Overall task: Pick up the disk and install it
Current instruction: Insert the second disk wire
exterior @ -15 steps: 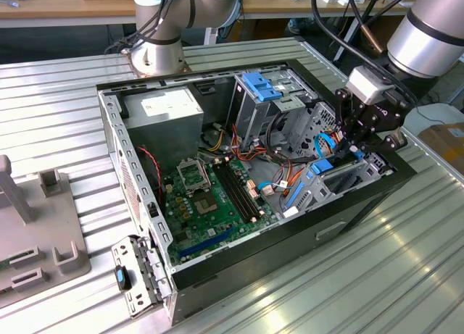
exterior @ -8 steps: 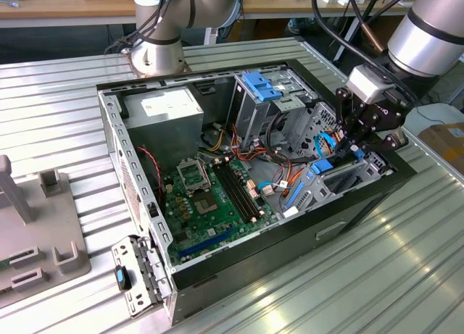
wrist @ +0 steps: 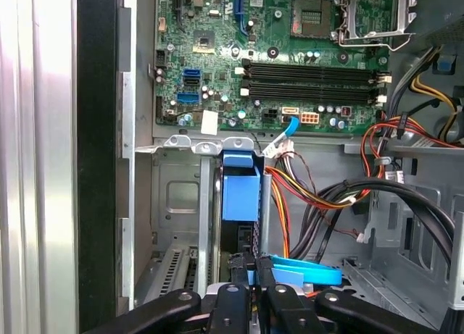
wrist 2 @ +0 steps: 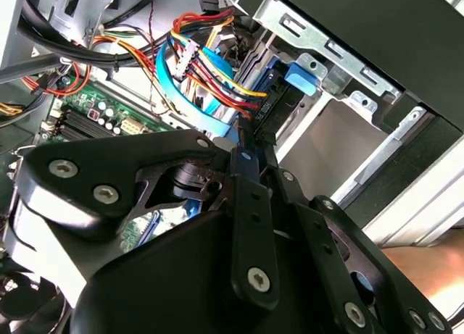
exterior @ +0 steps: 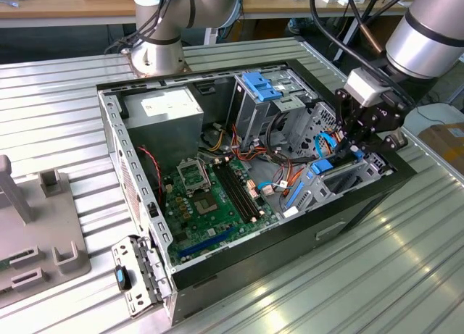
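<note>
Fingers seemingly clamped on one blue-framed disk, one open computer case, one motherboard

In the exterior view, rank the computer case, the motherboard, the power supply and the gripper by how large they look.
1. Computer case, clearly largest.
2. Motherboard.
3. Power supply.
4. Gripper, which looks close in size to the power supply and stands above the case, so these last two are unsure.
</note>
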`<state>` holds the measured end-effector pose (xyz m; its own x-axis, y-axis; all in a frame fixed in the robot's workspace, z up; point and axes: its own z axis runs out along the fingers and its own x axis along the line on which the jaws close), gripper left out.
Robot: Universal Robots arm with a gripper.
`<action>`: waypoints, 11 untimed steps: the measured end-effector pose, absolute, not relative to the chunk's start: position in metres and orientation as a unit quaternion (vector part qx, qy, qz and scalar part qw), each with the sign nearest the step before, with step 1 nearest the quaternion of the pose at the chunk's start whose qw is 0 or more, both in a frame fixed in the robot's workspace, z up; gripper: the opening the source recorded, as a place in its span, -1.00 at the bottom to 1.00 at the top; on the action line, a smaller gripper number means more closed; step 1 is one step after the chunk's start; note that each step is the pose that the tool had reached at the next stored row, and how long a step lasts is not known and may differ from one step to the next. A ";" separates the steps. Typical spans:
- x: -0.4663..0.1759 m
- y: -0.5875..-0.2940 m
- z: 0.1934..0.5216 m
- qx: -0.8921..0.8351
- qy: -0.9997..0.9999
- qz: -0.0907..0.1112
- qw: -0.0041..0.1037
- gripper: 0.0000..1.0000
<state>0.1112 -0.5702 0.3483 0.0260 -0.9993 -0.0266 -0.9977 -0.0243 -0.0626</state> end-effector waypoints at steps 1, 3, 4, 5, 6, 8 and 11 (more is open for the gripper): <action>0.111 -0.570 0.347 -0.716 0.698 -0.013 0.031 -0.68; 0.111 -0.570 0.345 -0.716 0.698 -0.013 0.031 -0.68; 0.111 -0.570 0.344 -0.716 0.698 -0.013 0.031 -0.68; 0.111 -0.570 0.344 -0.716 0.698 -0.012 0.032 -0.68; 0.111 -0.570 0.344 -0.716 0.698 -0.013 0.032 -0.68; 0.110 -0.570 0.344 -0.716 0.698 -0.012 0.032 -0.68; 0.109 -0.571 0.344 -0.716 0.698 -0.013 0.033 -0.68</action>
